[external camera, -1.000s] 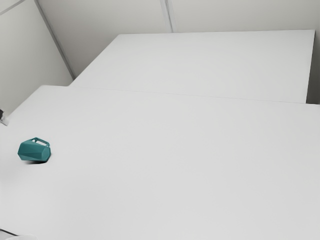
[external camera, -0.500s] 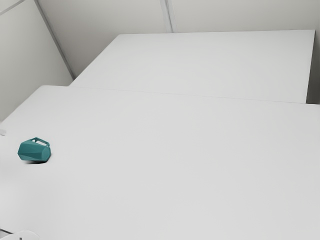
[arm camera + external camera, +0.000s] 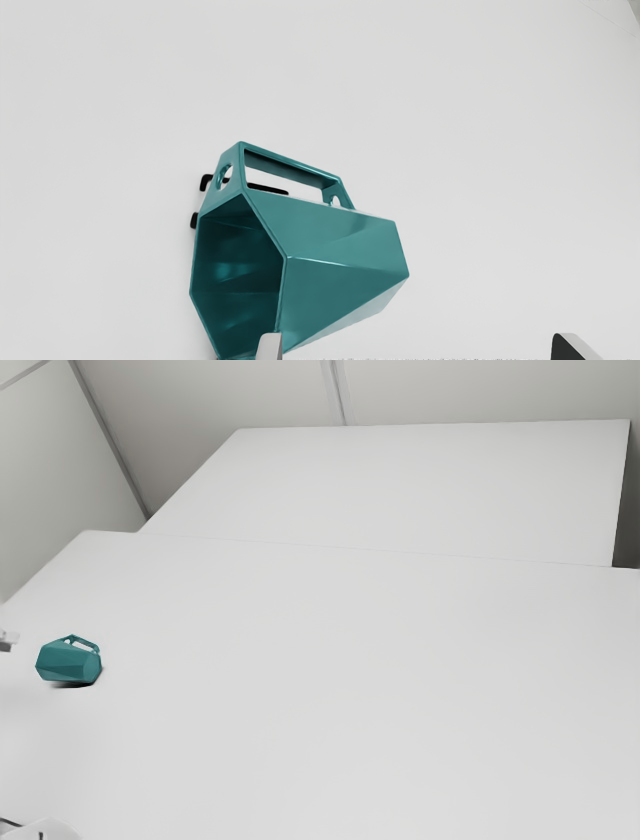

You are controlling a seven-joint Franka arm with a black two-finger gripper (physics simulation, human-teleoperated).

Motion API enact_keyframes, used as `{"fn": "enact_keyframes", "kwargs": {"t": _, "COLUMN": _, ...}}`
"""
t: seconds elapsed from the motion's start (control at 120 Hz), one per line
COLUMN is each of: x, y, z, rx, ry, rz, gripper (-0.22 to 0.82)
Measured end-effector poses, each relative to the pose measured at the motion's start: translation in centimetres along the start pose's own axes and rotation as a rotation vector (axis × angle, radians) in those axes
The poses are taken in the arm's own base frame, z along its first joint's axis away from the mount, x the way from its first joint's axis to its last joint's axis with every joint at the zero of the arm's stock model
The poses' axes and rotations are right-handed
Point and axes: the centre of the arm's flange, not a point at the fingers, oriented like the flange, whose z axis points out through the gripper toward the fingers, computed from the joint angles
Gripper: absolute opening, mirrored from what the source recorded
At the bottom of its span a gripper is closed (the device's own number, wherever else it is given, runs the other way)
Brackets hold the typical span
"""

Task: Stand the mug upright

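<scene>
A teal faceted mug point(image 3: 69, 661) lies on its side on the white table near the exterior view's left edge, its handle on the far, upper side. Just left of it, at the picture's border, part of my gripper point(image 3: 7, 641) shows, apart from the mug. In the wrist view the mug point(image 3: 340, 260) has its open mouth facing the side of one finger, whose tip overlaps the lower rim in the picture. My gripper point(image 3: 412, 345) is open, the fingers wide apart with nothing held between them.
The white table point(image 3: 350, 690) stretches away to the exterior view's right. A second white surface point(image 3: 400, 490) adjoins its far edge, with pale walls behind. A white rounded part with a dark cable point(image 3: 40, 830) is at the lower left corner.
In the exterior view, the visible part of my gripper has come down at the left border to about the mug's height. The white part at the lower left has shifted slightly. The mug has not moved.
</scene>
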Motion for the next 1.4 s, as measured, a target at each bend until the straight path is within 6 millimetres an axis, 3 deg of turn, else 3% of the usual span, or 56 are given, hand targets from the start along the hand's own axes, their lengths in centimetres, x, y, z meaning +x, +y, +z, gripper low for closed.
{"fn": "enact_keyframes", "kwargs": {"t": 0.2, "x": -0.9, "y": -1.0, "z": -0.4, "rx": -0.044, "ry": -0.011, "rz": -0.018, "gripper": 0.59}}
{"fn": "enact_keyframes", "kwargs": {"t": 0.608, "x": 0.2, "y": -3.2, "z": -0.7, "rx": -0.11, "ry": -0.041, "rz": 0.001, "gripper": 0.59}}
{"fn": "enact_keyframes", "kwargs": {"t": 0.842, "x": -0.2, "y": -4.7, "z": 0.6, "rx": -0.167, "ry": -0.062, "rz": -0.011, "gripper": 0.59}}
{"fn": "enact_keyframes", "kwargs": {"t": 1.033, "x": 0.4, "y": -5.1, "z": 0.5, "rx": -0.181, "ry": -0.064, "rz": 0.002, "gripper": 0.59}}
{"fn": "enact_keyframes", "kwargs": {"t": 1.4, "x": -0.4, "y": -6.4, "z": 2.8, "rx": -0.231, "ry": -0.08, "rz": -0.055, "gripper": 0.59}}
